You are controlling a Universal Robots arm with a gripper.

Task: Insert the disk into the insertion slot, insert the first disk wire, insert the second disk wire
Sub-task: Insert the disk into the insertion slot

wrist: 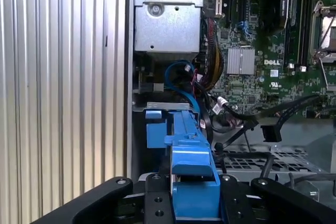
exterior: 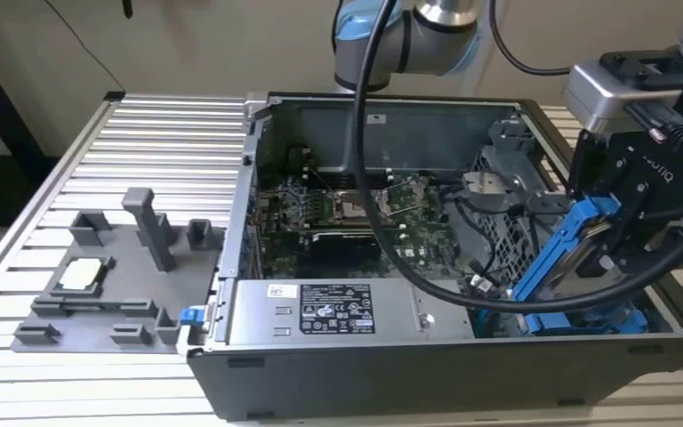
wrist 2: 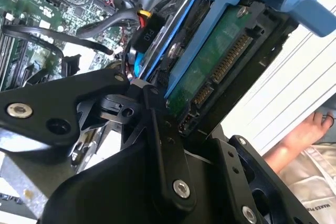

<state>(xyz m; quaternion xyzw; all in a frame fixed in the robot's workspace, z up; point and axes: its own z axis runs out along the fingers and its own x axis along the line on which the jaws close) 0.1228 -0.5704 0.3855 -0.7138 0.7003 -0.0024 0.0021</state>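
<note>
Over the case's (exterior: 437, 378) near corner, at the exterior view's right, the gripper (exterior: 606, 238) has its fingers clamped on the disk (exterior: 565, 253). The disk sits tilted: top end raised, lower end down at the blue rails of the slot (exterior: 590, 320). Whether it touches them, I cannot tell; it is not lying flat in the bay.

In the first wrist view, the blue frame (wrist: 192, 179) is squeezed between the black fingers (wrist: 156, 203), with blue rails just beyond it. In the second wrist view, the disk's green underside (wrist 2: 210, 64) faces the camera, its connector row (wrist 2: 230, 56) bare. Black cables (wrist 2: 100, 30) lie loose inside the case, between the bay and the motherboard (exterior: 354, 209).

At the case's front, the long grey box (exterior: 317, 311) lies beside the slot. The case stands on a slatted table (exterior: 152, 133), a grey tray (exterior: 92, 307) of fixtures at the exterior view's left. A person's hand (wrist 2: 307, 129) rests outside the case wall in the second wrist view.
</note>
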